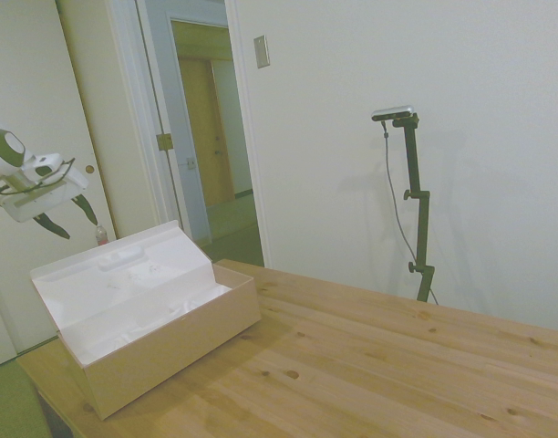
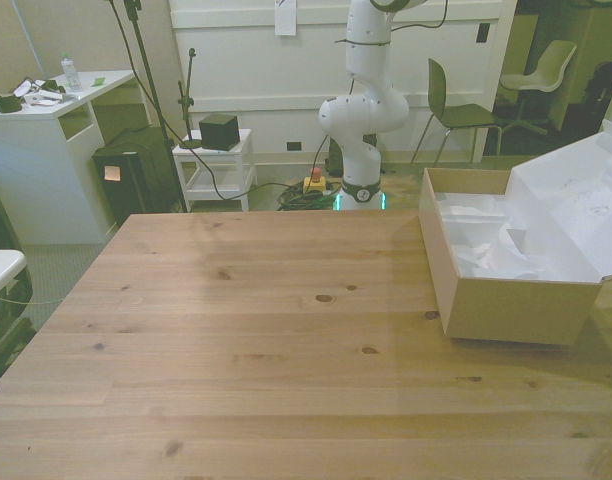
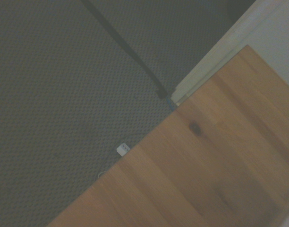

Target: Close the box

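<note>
Box (image 1: 170,342) stands open on table (image 2: 266,330), lid (image 1: 124,278) tilted back; light stiff cardboard, likely swings easily. Push lid's top edge; gripper (image 1: 65,219) hangs above, fingers spread, empty.

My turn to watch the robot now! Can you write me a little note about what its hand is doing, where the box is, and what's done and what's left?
Gripper: up in the air, above and behind the box, fingers spread open, holding nothing.
Box: sits on the wooden table at the front view's right, near the edge. Its flap lid stands open, leaning back, so the white inside shows.
Done: nothing yet; the lid is untouched.
Left: bring the gripper down behind the lid, push it forward and down until the box is shut.
</note>
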Robot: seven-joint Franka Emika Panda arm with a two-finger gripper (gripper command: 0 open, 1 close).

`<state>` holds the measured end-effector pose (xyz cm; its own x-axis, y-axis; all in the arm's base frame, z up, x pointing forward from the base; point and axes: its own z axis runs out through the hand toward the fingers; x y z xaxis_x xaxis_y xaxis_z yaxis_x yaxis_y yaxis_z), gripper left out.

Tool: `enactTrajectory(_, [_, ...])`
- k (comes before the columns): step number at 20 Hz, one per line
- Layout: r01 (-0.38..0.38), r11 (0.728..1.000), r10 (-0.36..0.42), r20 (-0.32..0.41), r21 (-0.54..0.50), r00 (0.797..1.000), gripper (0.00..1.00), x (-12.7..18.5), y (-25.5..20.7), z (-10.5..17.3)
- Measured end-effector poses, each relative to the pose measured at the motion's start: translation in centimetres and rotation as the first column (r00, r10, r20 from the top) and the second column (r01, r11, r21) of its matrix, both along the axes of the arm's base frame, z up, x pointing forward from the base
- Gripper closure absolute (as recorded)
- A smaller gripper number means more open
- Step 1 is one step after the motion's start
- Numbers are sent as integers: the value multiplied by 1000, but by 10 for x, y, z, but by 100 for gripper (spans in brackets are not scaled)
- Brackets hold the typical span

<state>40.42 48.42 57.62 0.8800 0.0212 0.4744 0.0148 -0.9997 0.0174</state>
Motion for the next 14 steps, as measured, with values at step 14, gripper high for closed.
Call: enactTrajectory(14, [253,963,-251,33,-94,967,0,57,-60,17])
